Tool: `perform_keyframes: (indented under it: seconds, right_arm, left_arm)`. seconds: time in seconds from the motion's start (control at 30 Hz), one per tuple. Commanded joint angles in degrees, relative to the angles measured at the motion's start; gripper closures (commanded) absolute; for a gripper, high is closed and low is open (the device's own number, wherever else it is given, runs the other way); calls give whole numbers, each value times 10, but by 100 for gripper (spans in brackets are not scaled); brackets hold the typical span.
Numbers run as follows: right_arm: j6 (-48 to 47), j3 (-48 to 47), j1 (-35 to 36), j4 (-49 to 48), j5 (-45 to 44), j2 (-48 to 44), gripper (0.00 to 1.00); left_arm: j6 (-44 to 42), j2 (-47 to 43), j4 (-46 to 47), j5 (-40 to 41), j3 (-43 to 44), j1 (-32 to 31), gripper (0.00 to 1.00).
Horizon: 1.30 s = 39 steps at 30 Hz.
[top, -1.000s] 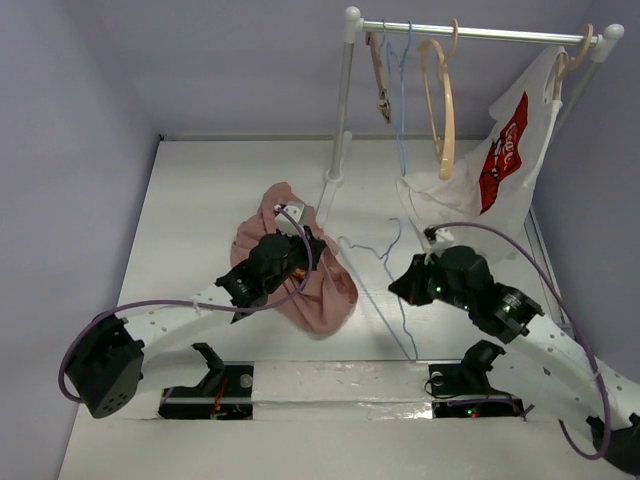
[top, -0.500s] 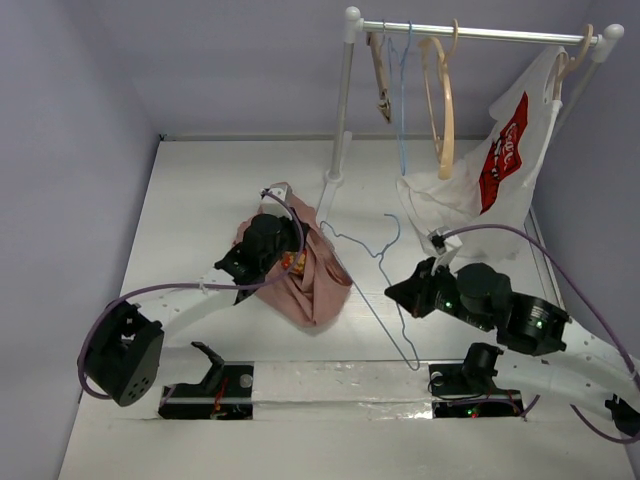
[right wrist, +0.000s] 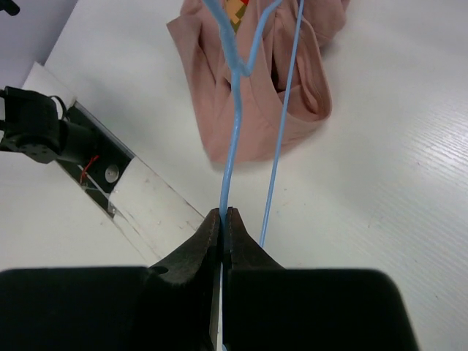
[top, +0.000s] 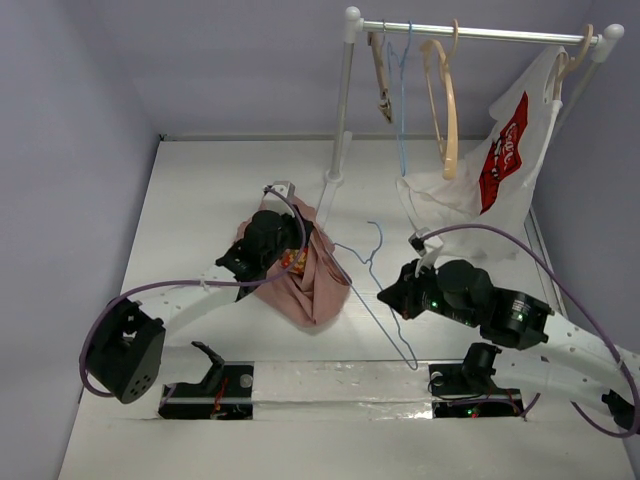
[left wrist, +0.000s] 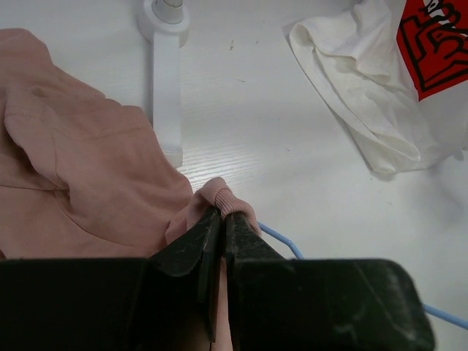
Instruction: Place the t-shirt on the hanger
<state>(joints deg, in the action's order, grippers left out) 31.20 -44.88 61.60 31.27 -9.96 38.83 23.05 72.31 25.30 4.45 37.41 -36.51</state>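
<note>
The dusty-pink t-shirt [top: 318,285] lies bunched on the white table, left of centre. My left gripper [left wrist: 221,213] is shut on its ribbed collar [left wrist: 228,196], lifting that edge. The light-blue wire hanger [top: 378,235] slants across the table between the arms, its far corner against the shirt. My right gripper [right wrist: 223,213] is shut on one wire of the hanger [right wrist: 235,124], which runs up over the t-shirt [right wrist: 256,128]. In the top view the right gripper [top: 386,297] sits right of the shirt. A short piece of the hanger [left wrist: 281,238] shows beside the left fingers.
A white clothes rack [top: 340,110] stands at the back, its foot [left wrist: 167,73] just beyond the shirt. On the rail hang tan wooden hangers [top: 445,110], another blue wire hanger [top: 403,90] and a white shirt with a red logo [top: 505,150], which trails onto the table [left wrist: 365,110].
The left gripper has drawn the collar a little toward the back of the table. The right gripper has raised the hanger a little, its corner still against the shirt.
</note>
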Motion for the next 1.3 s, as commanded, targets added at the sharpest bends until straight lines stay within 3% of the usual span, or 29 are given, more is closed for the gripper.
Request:
perform_keyframes:
  seconds: [0.0,0.77,1.27]
  right_arm:
    - [-7,-5,5,-45,20,-17,100]
    - [5,-19,11,-20,53,-67,100]
    - [-19,-28,11,-23,32,-29,100]
  left_arm:
    - [5,-23,13,-6,22,2,100]
    - [8,7,7,-8,57,31,100]
    - [5,5,13,-22,48,31,100]
